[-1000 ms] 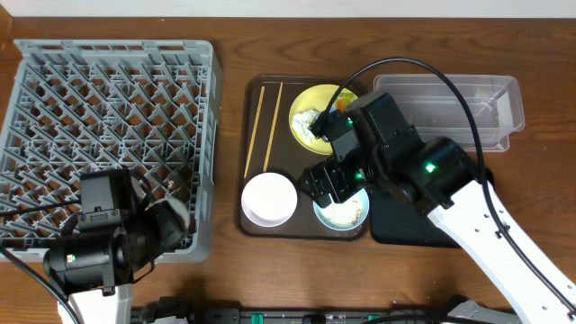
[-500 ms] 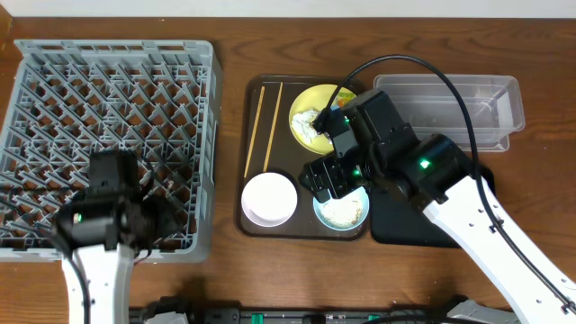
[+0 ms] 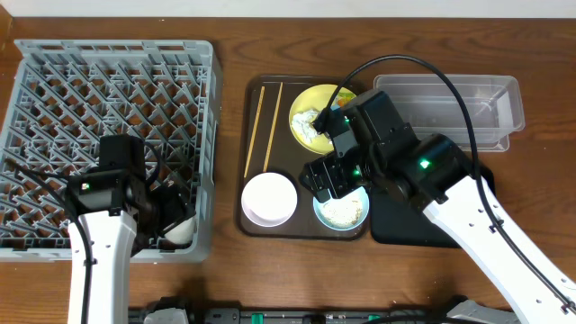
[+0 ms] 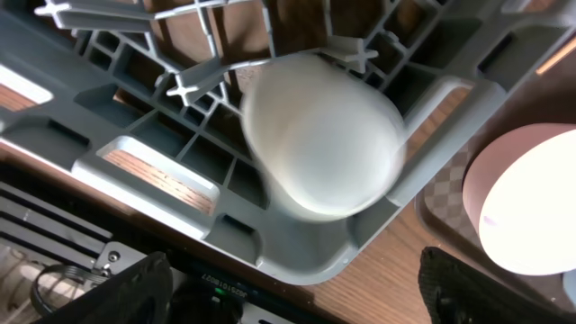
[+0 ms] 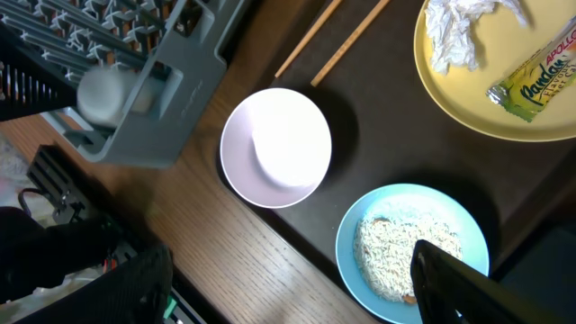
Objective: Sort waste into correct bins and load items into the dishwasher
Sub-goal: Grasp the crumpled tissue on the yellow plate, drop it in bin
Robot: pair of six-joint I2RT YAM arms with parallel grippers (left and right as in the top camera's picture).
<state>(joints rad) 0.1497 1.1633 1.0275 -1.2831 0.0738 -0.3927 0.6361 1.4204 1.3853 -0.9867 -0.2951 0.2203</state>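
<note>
Starting at the left, the overhead view shows me the grey dish rack (image 3: 108,99), with my left arm bent over its near right corner and hiding most of what sits there. The left wrist camera shows it closer: a white cup (image 4: 319,135), blurred, lies in the corner cell against the rack's rim. The left gripper (image 4: 295,270) is spread wide with nothing between its fingers, and both fingertips are cut off by the bottom edge of the frame. Next comes the dark brown serving tray (image 3: 286,155). The wooden chopsticks (image 3: 263,126) lie along its left side and a white bowl (image 3: 269,198) sits at its near left corner. From above, my right arm covers half of the yellow plate (image 3: 315,110). The right wrist camera shows what the arm hides: a crumpled white tissue (image 5: 468,27) and the orange-and-green snack wrapper (image 5: 535,76) on the plate, though the plate is cropped at the frame edge. That view also shows the light-blue bowl (image 5: 409,252) beside the white bowl, holding rice crumbs (image 5: 396,256). The right gripper (image 5: 292,261) hangs above the bowls, parted wide and holding nothing. The black tray (image 3: 396,232) is mostly under the arm, and the clear plastic tub (image 3: 450,108) lies beyond it at the far right.
</note>
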